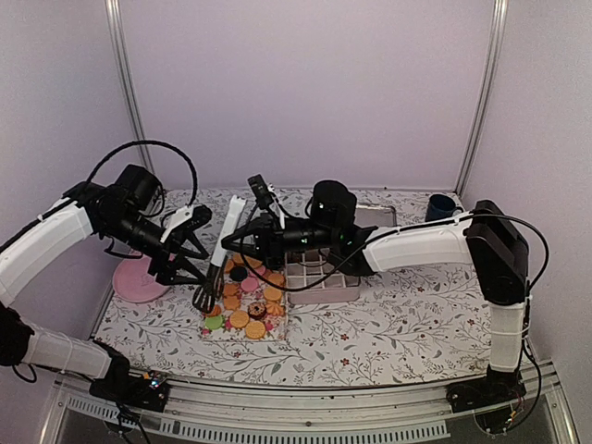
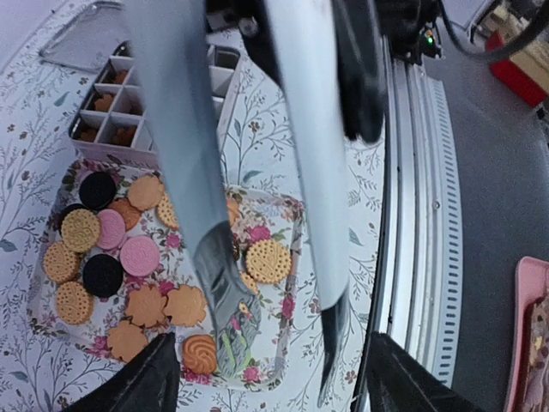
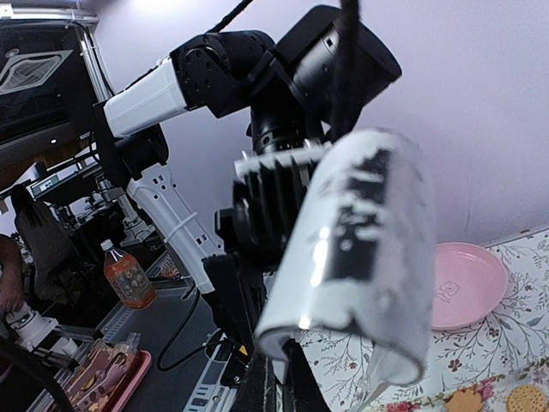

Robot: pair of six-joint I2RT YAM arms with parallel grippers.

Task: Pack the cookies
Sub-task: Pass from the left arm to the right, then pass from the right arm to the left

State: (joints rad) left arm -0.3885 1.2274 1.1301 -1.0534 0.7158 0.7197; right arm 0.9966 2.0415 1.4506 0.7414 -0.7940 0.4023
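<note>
The cookies [image 1: 245, 298] lie spread out on a floral tray [image 1: 209, 332]; most are orange-tan, with some black and pink ones [image 2: 111, 249]. White tongs [image 1: 222, 242] with black tips hang tilted over the tray's left side. My right gripper [image 1: 242, 239] reaches in from the right and is shut on the tongs' upper handle [image 3: 360, 249], its fingers closed together [image 3: 279, 378]. My left gripper [image 2: 270, 343] is open, its fingers [image 2: 154, 378] standing wide on either side of the two tong arms [image 2: 184, 154] without touching them.
A white box of small compartments [image 1: 324, 291] stands right of the tray, with a few cookies in its cells [image 2: 107, 103]. A pink plate [image 1: 139, 282] sits at the left, a blue cup [image 1: 440, 205] at the back right, and a metal tray [image 1: 377, 216] behind the box.
</note>
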